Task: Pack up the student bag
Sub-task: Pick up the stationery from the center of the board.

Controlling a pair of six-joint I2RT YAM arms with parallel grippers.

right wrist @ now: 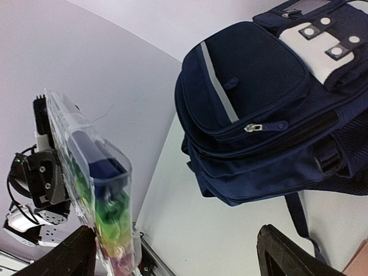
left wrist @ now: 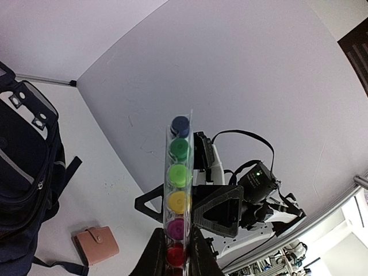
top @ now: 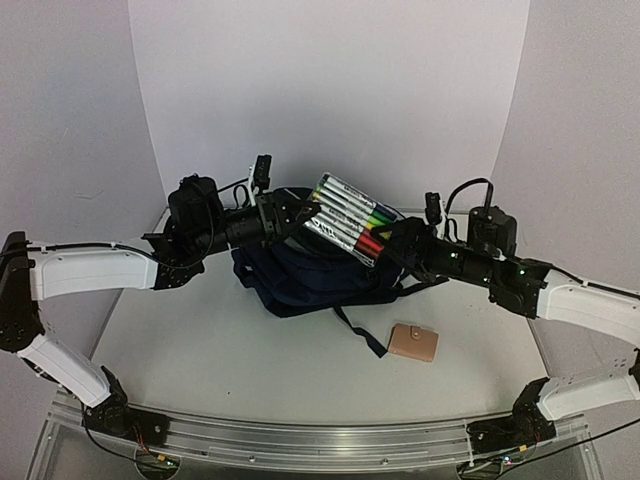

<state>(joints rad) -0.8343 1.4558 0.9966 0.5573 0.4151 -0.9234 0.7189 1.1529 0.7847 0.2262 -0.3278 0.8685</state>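
Now we clamp the marker pack point(top: 347, 215) in our left gripper point(top: 306, 213) above the student bag point(top: 300, 282), right gripper point(top: 386, 243) spread wide.

Matte white flat tabletop point(top: 250, 340), evenly and softly lit. Pale lilac-white curved sheet backdrop point(top: 330, 90) rises from its far edge, with plain pale walls point(top: 60, 120) on both sides. Brushed aluminium rail point(top: 320, 438) runs along the near edge.

Top view, centre: the marker pack point(top: 349, 216) hides the upper part of the student bag point(top: 300, 285). Left wrist view: the bag runs off the left edge. Right wrist view, lower right corner: only a sliver of the wallet point(right wrist: 362, 267) shows.
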